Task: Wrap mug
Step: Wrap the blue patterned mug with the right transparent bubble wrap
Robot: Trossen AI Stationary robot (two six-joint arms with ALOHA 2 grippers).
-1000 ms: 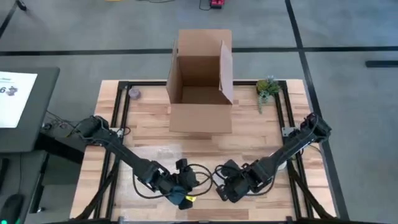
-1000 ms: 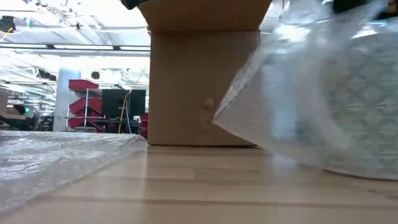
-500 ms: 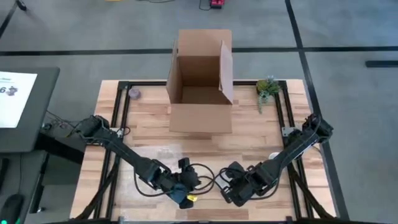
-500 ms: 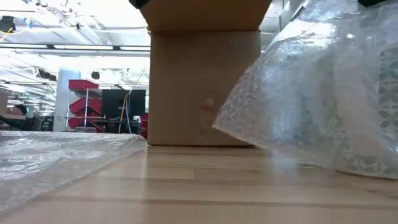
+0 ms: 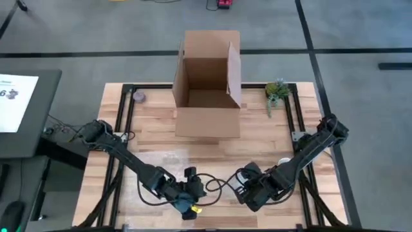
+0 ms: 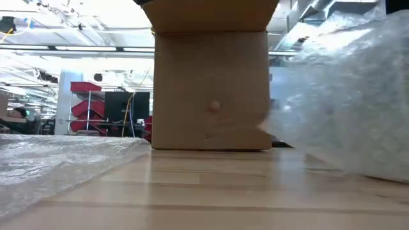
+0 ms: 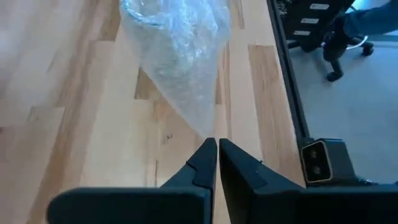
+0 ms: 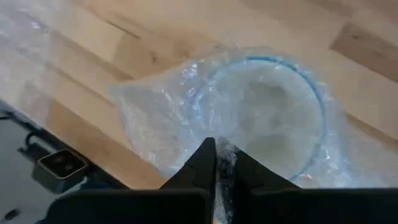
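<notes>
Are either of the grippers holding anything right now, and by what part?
Only the right gripper pinches clear bubble wrap. The left gripper is shut and empty. The right gripper is shut on a gathered edge of the wrap covering the blue-rimmed mug.

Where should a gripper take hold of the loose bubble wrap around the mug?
Probably at the free tapered corner of the bubble wrap, pinched from above: it is thin, flat and clear of the mug. The right gripper already pinches such an edge.
</notes>
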